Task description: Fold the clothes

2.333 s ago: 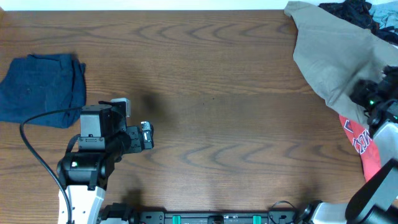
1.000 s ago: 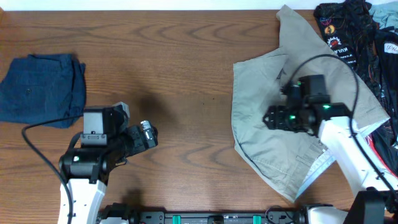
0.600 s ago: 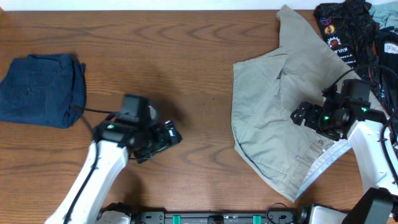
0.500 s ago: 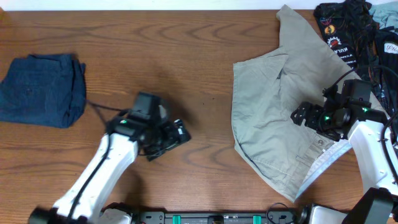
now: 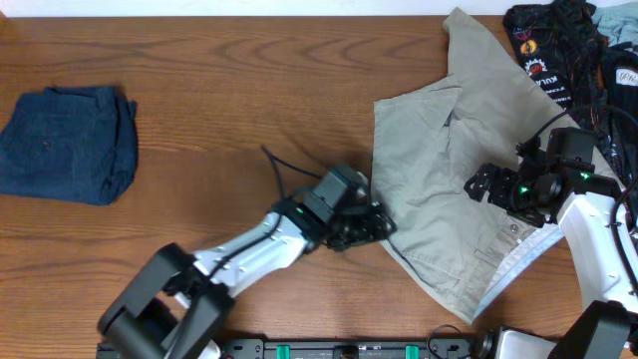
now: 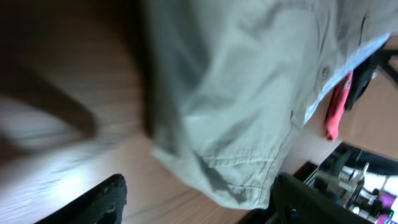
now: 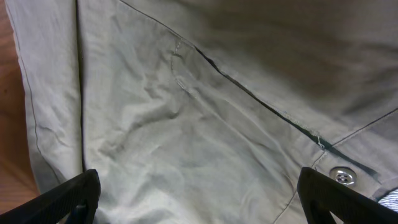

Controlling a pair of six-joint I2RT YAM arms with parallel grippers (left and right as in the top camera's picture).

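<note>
The clothes, large khaki trousers (image 5: 439, 150), lie spread and crumpled on the right half of the table, with pale lining showing at their lower right (image 5: 526, 267). My left gripper (image 5: 374, 227) reaches across to their lower left edge. In the left wrist view it (image 6: 205, 208) stands open, and the hem of the trousers (image 6: 249, 143) hangs between its fingers. My right gripper (image 5: 480, 187) hovers over the middle of the trousers. In the right wrist view it (image 7: 208, 202) is open above flat fabric (image 7: 186, 112), near a metal button (image 7: 341, 175).
Folded dark blue jeans (image 5: 65, 145) lie at the far left. A heap of dark clothes (image 5: 563, 40) sits at the back right corner. A red cloth (image 6: 336, 109) shows past the trousers in the left wrist view. Bare wood (image 5: 249, 90) lies between jeans and trousers.
My left arm has swept right across the table to the trousers' lower left edge. My right gripper has shifted left over the trousers and opened wider.
</note>
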